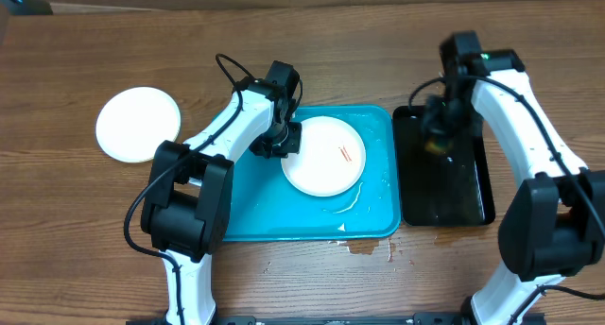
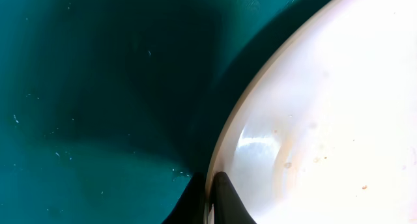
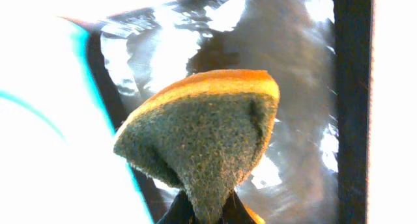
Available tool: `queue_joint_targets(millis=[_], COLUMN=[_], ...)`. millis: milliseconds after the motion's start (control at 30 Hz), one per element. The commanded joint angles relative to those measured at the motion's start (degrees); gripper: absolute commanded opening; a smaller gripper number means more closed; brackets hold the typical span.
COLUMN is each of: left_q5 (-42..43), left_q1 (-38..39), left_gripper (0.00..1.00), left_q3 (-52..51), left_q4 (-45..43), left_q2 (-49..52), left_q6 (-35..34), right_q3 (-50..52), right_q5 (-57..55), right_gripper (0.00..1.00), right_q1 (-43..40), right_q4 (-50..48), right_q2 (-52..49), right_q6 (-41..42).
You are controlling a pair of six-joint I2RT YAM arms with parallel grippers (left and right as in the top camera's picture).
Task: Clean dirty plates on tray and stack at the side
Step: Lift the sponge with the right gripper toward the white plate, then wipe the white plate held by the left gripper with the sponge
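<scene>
Sponge (image 3: 202, 152) squeezed in my right claw (image 3: 205, 214); left claw (image 2: 212, 201) clamps the rim of the plate (image 2: 326, 120); overhead and left wrist views show its smears (image 1: 347, 155).

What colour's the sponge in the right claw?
The foam sponge is orange with a dark grey-green scouring face; best in right wrist view.

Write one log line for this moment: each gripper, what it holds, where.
left gripper: shut on plate rim, on tray | right gripper: shut on sponge, over black tray

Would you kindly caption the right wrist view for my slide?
Right gripper pinching a sponge over the black tray.
</scene>
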State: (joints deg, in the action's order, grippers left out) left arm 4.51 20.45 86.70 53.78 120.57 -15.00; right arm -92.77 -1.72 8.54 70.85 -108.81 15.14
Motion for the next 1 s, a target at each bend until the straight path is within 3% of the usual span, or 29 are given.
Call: queue_joint_targets(millis=[0, 333, 500, 633, 833, 967], left_q5=[-2.1, -2.1, -2.1, -2.1, -2.1, -2.1], left_q1=[0.2, 0.2, 0.2, 0.2, 0.2, 0.2], left_gripper=[0.04, 0.04, 0.05, 0.05, 0.05, 0.06], left_q3=[-1.5, -1.5, -1.5, -1.5, -1.5, -1.5], left_q4=[0.7, 0.8, 0.8, 0.9, 1.0, 1.0], left_q2=[1.2, 1.2, 1.2, 1.2, 1.2, 1.2], left_q6=[-0.2, -0.2, -0.2, -0.2, -0.2, -0.2], right_q3=[-2.8, -1.2, -1.2, -1.2, -1.2, -1.2], right_q5=[2.6, -10.2, -21.9, -23.7, -22.5, -21.2], right_gripper=[0.04, 0.04, 0.04, 0.04, 0.28, 0.30], right_q1=[6.4, 24.2, 28.0, 28.3, 28.0, 28.0], right_q4=[-2.0, -10.5, -11.6, -12.5, -12.6, -12.5], right_q2=[0.6, -4.2, -9.4, -11.9, -12.3, -12.4], right_q6=[-0.4, -0.3, -0.4, -0.4, -0.4, -0.4])
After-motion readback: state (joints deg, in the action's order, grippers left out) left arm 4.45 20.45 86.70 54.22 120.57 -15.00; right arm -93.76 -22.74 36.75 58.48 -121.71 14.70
